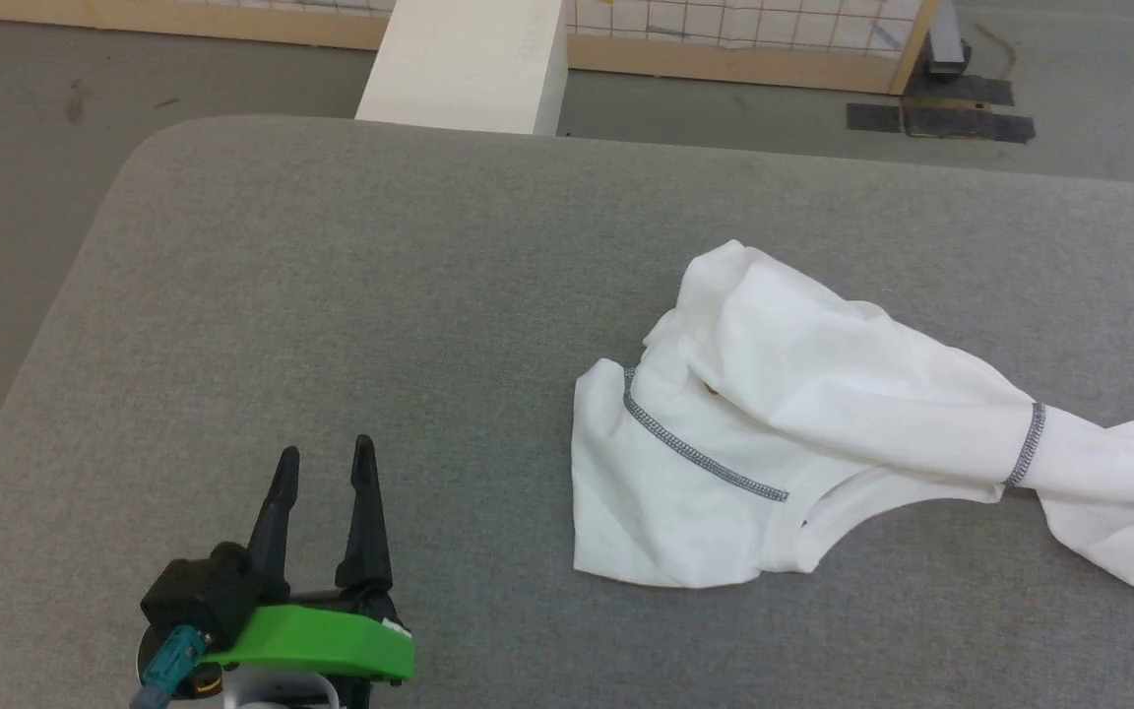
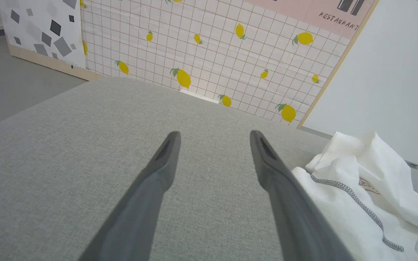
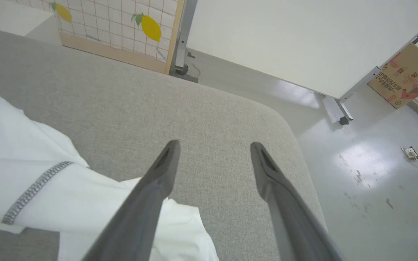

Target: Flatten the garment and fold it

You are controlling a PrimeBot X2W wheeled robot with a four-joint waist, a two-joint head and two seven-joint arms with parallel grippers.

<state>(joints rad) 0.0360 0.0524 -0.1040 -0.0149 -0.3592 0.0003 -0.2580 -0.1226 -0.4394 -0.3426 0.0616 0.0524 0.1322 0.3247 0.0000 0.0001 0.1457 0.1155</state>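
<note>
The garment, a white shirt with grey stitched seams, lies crumpled on the right half of the grey padded table, one sleeve trailing off to the right. My left gripper is held open above the table at the lower left, well clear of the cloth, with nothing between its fingers. In the left wrist view the left gripper points across bare table with the garment just to its right. In the right wrist view my right gripper stands open above the table, empty, the garment lying under and beside its left finger.
A rigid white box stands beyond the table's far edge. A lemon-print partition runs behind the table. The table's rounded corner and the grey floor lie close to the right gripper. A cardboard box leans against the wall.
</note>
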